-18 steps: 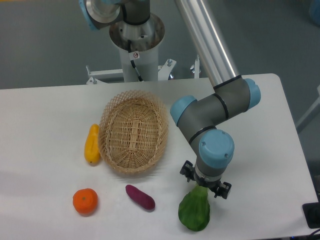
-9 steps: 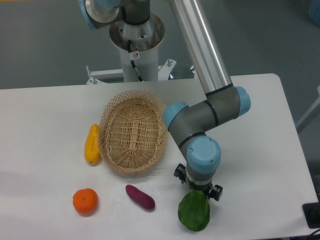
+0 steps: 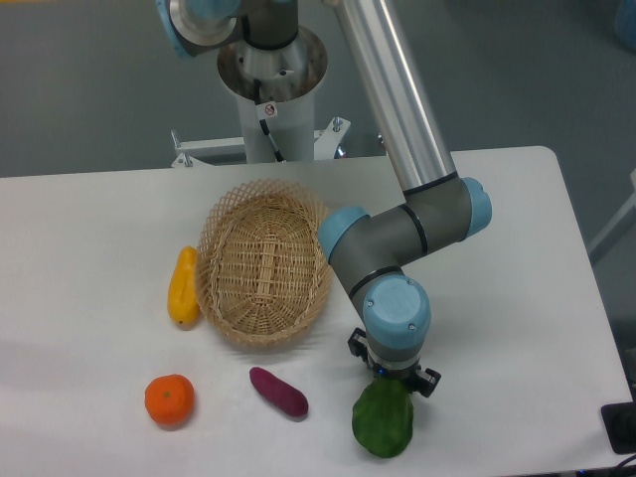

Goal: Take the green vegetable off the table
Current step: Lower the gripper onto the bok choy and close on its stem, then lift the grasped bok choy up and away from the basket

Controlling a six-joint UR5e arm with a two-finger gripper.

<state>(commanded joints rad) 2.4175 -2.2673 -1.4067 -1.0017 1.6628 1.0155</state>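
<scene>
Pincer shifted left, atop green vegetable.

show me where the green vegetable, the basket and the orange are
green vegetable (image 3: 383, 431), fixed camera, on its dark leaf
basket (image 3: 264, 264), fixed camera, on its woven bottom
orange (image 3: 169, 399), fixed camera, on its middle

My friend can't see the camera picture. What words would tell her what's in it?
A robot arm's hand is right over the stem end of a green vegetable at the front of a white table; its fingertips are visible. Also on the table are a woven basket, a yellow fruit, an orange and a small purple vegetable.
</scene>
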